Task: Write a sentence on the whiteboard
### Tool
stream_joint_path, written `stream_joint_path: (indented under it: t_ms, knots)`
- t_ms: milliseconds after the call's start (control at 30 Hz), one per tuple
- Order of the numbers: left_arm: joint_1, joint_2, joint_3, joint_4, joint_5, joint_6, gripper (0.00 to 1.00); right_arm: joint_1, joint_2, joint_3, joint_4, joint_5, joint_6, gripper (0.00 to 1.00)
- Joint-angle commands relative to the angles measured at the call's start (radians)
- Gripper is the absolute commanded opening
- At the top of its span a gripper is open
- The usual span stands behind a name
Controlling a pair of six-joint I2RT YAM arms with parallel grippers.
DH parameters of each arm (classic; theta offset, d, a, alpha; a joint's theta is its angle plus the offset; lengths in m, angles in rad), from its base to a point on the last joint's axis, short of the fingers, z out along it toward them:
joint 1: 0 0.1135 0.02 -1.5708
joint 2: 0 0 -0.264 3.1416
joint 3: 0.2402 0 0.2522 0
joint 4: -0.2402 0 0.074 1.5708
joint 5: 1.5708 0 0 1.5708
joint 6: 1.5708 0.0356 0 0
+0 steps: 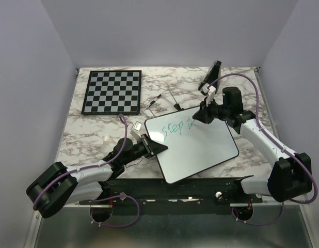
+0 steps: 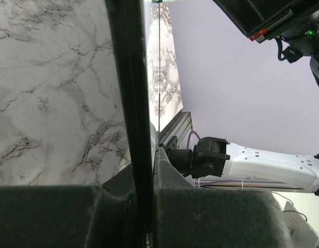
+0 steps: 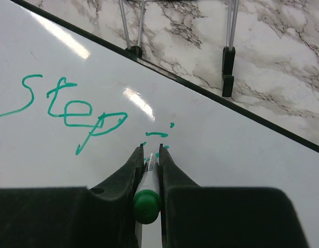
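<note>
at lower left of the top view the left gripper [image 1: 152, 148] is clenched on the left rim of the whiteboard [image 1: 201, 150], likely to stop it sliding while written on. the board lies askew at mid-frame on the marble surface [image 1: 72, 139]. the sentence [image 3: 72, 108] reads "step" plus a started letter; right of it the right gripper [image 3: 149, 151] grasps a green marker [image 3: 146, 204], tip down.

White links [image 1: 92, 178] w/ blk joints [image 1: 288, 178], purple cables [image 1: 126, 129]; left gripper [image 1: 160, 148] & right gripper [image 1: 196, 118] blk.
</note>
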Motion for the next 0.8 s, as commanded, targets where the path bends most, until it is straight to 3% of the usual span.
stream_joint_path:
  t_ms: [0, 333, 767]
  knots:
    - [-0.009, -0.013, -0.005, 0.025, -0.021, 0.094, 0.00, 0.000, 0.036, 0.044, 0.038, 0.052, 0.033, 0.01]
    - [-0.009, -0.017, -0.007, 0.023, -0.021, 0.094, 0.00, -0.017, 0.053, 0.044, 0.076, 0.130, 0.049, 0.01]
    - [-0.009, -0.028, -0.011, 0.017, -0.026, 0.097, 0.00, -0.020, -0.021, -0.020, -0.068, 0.006, -0.058, 0.01]
